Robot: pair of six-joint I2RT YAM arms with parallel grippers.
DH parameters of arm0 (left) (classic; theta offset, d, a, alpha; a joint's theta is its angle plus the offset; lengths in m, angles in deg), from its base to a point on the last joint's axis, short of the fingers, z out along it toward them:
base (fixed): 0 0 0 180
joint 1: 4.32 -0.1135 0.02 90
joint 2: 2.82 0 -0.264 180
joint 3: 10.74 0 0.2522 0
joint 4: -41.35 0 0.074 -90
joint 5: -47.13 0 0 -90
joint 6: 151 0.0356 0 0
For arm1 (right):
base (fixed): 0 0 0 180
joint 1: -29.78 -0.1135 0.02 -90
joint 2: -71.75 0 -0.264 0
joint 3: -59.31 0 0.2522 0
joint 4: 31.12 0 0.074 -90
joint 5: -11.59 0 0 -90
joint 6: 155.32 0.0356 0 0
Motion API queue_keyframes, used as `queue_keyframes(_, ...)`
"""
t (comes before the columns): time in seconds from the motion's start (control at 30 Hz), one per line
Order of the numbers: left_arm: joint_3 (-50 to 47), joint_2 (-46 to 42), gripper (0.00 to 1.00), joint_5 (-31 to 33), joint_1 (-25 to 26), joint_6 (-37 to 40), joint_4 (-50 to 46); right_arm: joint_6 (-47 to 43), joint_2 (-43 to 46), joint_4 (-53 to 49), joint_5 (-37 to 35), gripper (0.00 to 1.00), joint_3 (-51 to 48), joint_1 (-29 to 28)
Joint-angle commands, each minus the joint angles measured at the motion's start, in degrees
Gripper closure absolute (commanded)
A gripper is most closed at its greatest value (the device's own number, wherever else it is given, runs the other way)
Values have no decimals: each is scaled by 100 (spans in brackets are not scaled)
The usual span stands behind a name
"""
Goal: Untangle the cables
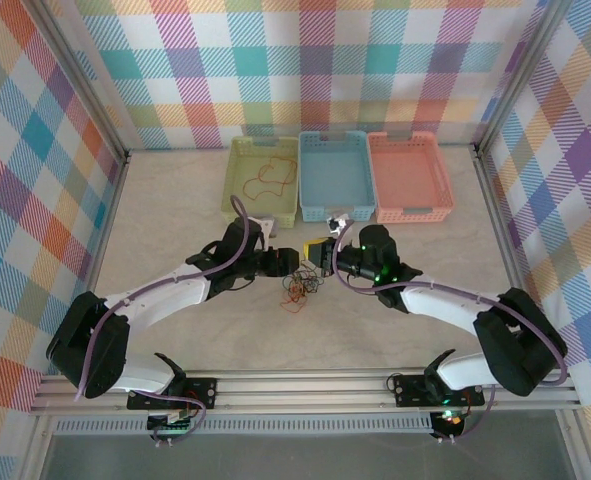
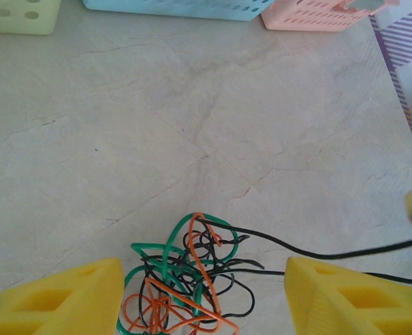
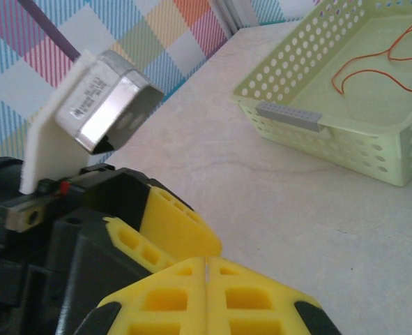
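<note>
**Location.** The cables (image 2: 181, 286) lie as one knotted clump on the table (image 2: 212, 125), between the two arms. From the clump, the three baskets sit in a row at 12 o'clock. One loose orange cord (image 3: 376, 66) is already lying in the green basket (image 3: 345, 112), well apart from the clump.

**Tool state.**
- The left gripper (image 2: 204, 283) is spread, with one yellow finger on each side of the clump, at 9 and 3 o'clock. It holds nothing.
- The right gripper (image 3: 207, 265) has its pads pressed flat together.
- In the left wrist view, two black strands run taut-ish out of the clump twd 3 o'clock, where a yellow finger edge shows. Cannot tell whether the right gripper has a strand nipped.

**Handling (judgement).**
- Cords are thin, v. light and limp, with no stiffness to push against, so they must be pulled rather than shoved.
- The sheath looks smooth and is likely to slip from a shallow pinch.
- Not fragile, but a hard tug prob. tightens the knot.
- Best hold is a free end or an outer loop. The black run-out at 3 o'clock or the green loop at the clump's 10 o'clock edge are candidates. Avoid the dense middle.

**Markings.** The silver box (image 3: 111, 98) on a white plate carries a printed label; the text is too small to read. No other brand or writing is seen.
</note>
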Motion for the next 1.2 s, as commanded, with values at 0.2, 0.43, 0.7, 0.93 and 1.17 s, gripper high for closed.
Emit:
queue_keyframes(0.2, -177, -276, 35, -488, 235, 385, 614, 449, 74, -180, 362, 100, 365, 40)
queue_keyframes(0.43, -182, -307, 34, -243, 427, 561, 587, 758, -89, -260, 668, 100, 538, 36)
queue_keyframes(0.7, -135, -288, 38, 126, 459, 491, 514, 1135, -260, -520, 1205, 100, 802, 36)
queue_keyframes(0.93, -155, -413, 51, 457, 458, 439, 390, 1084, -172, -984, 1348, 100, 961, 36)
queue_keyframes(1.17, -153, -461, 39, 657, 466, 385, 429, 1229, -177, -1021, 1768, 100, 1047, 36)
